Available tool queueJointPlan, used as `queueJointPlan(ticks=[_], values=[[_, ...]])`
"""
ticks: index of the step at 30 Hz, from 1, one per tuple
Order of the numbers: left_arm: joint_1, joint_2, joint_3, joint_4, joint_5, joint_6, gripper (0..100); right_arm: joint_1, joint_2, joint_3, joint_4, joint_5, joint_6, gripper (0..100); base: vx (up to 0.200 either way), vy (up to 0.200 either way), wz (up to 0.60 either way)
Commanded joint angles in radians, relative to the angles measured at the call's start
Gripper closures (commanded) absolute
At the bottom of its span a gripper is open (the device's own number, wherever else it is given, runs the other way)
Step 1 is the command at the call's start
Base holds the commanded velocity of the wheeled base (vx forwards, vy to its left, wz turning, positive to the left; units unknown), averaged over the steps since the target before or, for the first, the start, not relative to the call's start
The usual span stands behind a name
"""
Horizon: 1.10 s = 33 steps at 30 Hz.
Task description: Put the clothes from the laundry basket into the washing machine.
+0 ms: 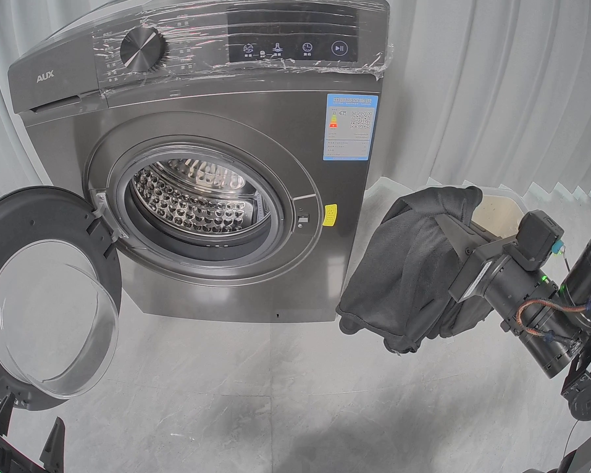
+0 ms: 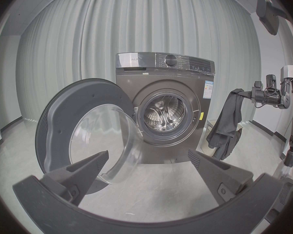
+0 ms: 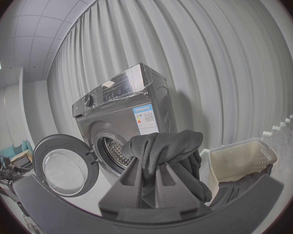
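Note:
A dark grey garment [image 1: 407, 264] hangs from my right gripper [image 1: 466, 238], which is shut on its upper fold [image 3: 166, 147] to the right of the washing machine [image 1: 210, 165]. The cloth's lower end trails down in front of the white laundry basket [image 3: 241, 158]. The machine's round door [image 1: 46, 297] is swung open to the left, and the steel drum [image 1: 190, 198] looks bare inside. My left gripper [image 2: 149, 166] is open and low, in front of the open door, with nothing between its fingers [image 1: 52, 438].
Grey tiled floor [image 1: 276, 389] spreads in front of the machine. Pale curtains [image 1: 505, 67] run behind the machine and basket. The open door juts out over the floor on the left side.

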Motion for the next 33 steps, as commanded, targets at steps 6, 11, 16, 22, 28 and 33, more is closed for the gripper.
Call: queueJointPlan(ticks=[6, 11, 16, 22, 28, 33], values=[[0.000, -0.015, 0.016, 0.000, 0.001, 0.000, 0, -0.001, 0.003, 0.004, 0.000, 0.000, 0.005, 100, 0.000, 0.200, 0.00], [0.000, -0.015, 0.016, 0.000, -0.001, 0.000, 0, -0.001, 0.003, 0.004, 0.000, 0.000, 0.005, 100, 0.000, 0.200, 0.00], [0.000, -0.015, 0.016, 0.000, 0.001, 0.001, 0, -0.001, 0.003, 0.011, 0.000, 0.002, 0.005, 100, 0.000, 0.200, 0.00], [0.000, -0.015, 0.016, 0.000, 0.001, 0.001, 0, -0.001, 0.011, 0.012, 0.000, 0.002, 0.007, 100, 0.000, 0.033, 0.00], [0.000, -0.015, 0.016, 0.000, 0.001, 0.003, 0, -0.001, 0.017, 0.014, 0.000, 0.002, 0.008, 100, 0.000, 0.000, 0.00], [0.000, -0.015, 0.016, 0.000, 0.001, 0.003, 0, -0.001, 0.017, 0.020, 0.000, 0.003, 0.008, 100, 0.000, 0.000, 0.00]])
